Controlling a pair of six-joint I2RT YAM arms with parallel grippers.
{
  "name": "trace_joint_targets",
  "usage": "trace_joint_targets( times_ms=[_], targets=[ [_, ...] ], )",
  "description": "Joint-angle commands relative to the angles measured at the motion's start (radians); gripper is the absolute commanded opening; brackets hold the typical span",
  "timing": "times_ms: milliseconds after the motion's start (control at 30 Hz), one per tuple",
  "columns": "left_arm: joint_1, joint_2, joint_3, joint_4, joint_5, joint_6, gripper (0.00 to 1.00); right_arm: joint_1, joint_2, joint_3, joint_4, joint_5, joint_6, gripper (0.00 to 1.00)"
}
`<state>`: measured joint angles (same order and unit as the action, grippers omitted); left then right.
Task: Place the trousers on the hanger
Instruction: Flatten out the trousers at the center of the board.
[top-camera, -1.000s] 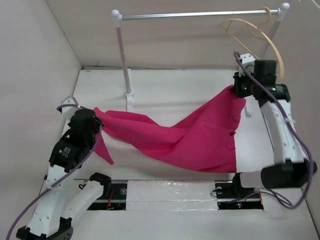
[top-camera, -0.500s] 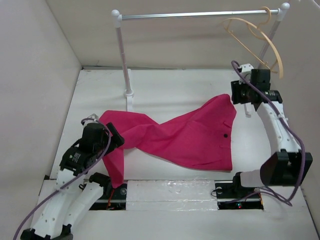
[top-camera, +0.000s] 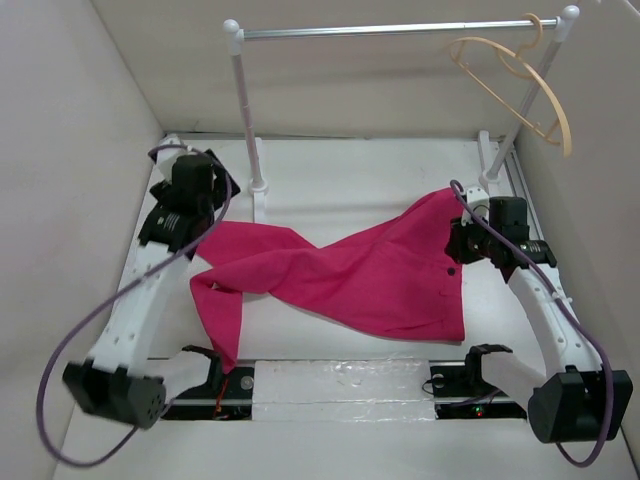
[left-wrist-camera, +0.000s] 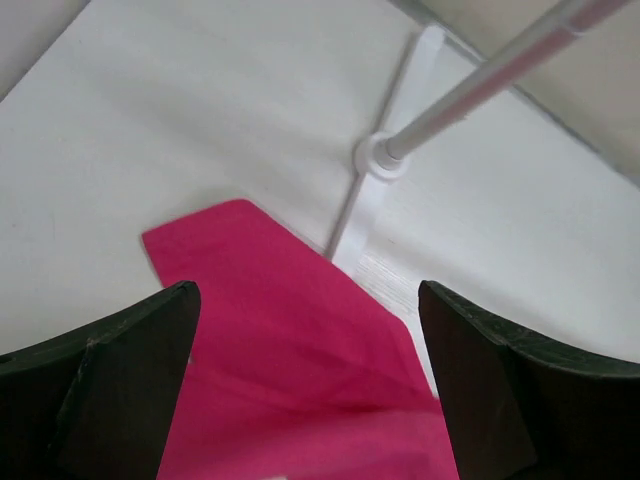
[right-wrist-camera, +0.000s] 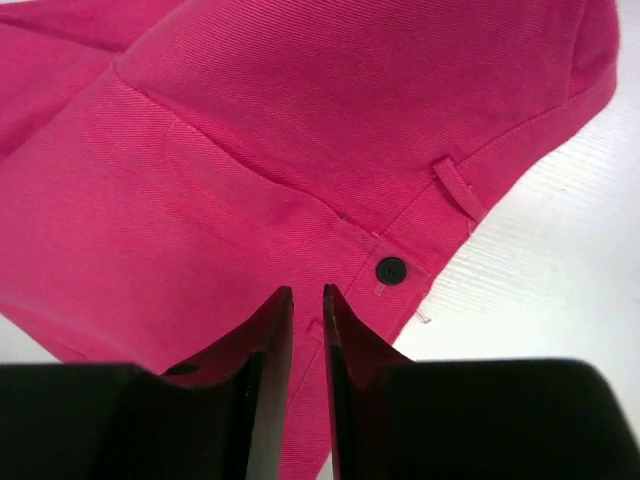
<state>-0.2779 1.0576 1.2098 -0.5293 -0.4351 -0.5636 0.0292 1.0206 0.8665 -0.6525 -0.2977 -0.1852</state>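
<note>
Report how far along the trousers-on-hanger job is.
Done: nothing hung yet. The trousers lie spread on the table; the hanger hangs bare on the rail. In hand: the right gripper, fingers nearly together, sits at the waistband by the button, grip unclear; the left gripper is open above a leg end. Left: lift the trousers and drape them over the hanger.

trousers (left-wrist-camera: 300, 380) cropped below; rail pole (left-wrist-camera: 500, 78) cropped above

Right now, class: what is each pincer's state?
Left pincer: open, holding nothing.
Right pincer: almost closed above the trousers; no cloth visibly pinched.
</note>
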Motion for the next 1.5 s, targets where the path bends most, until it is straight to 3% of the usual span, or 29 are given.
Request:
trace_joint_targets(
  times_ms=[0,133,200,300,467,700,800,833,933,1100,1233,1467],
  targets=[
    [0.145,0.238,0.022,0.104,0.063,0.088,0.85,-0.006,-0.008,0.034,0.004,-0.071,-0.037,0.36],
    [0.273,0.365,-0.007,0.164,0.279,0.088,0.79,-0.018,-0.022,0.023,0.007,-0.038,-0.048,0.46],
    [0.287,0.435,0.005,0.172,0.28,0.09,0.76,-0.043,-0.02,0.006,0.013,-0.061,-0.054,0.52],
    [0.287,0.579,0.042,0.19,0.294,0.097,0.74,-0.057,-0.005,-0.014,0.024,-0.142,-0.062,0.52],
    [0.278,0.682,0.082,0.229,0.331,0.087,0.75,-0.057,-0.03,-0.047,0.06,-0.19,-0.06,0.53],
    [0.238,0.855,0.079,0.206,0.231,0.091,0.71,-0.057,-0.039,-0.073,0.063,-0.204,-0.071,0.57],
    [0.238,0.906,0.066,0.196,0.19,0.102,0.57,-0.057,-0.045,-0.073,0.063,-0.19,-0.063,0.62],
    [0.238,0.913,0.065,0.193,0.184,0.105,0.39,-0.057,-0.048,-0.072,0.062,-0.189,-0.063,0.64],
    [0.238,0.923,0.06,0.195,0.167,0.111,0.0,-0.057,-0.045,-0.075,0.051,-0.178,-0.046,0.69],
    [0.351,0.778,0.069,0.198,0.177,0.058,0.0,-0.057,-0.031,-0.11,0.04,-0.159,-0.007,0.73],
    [0.48,0.636,0.118,0.206,0.281,0.015,0.0,-0.067,-0.014,-0.142,0.051,-0.106,0.016,0.74],
    [0.485,0.515,0.163,0.264,0.348,-0.064,0.0,-0.155,0.088,-0.21,0.152,-0.139,0.075,0.76]
  ],
)
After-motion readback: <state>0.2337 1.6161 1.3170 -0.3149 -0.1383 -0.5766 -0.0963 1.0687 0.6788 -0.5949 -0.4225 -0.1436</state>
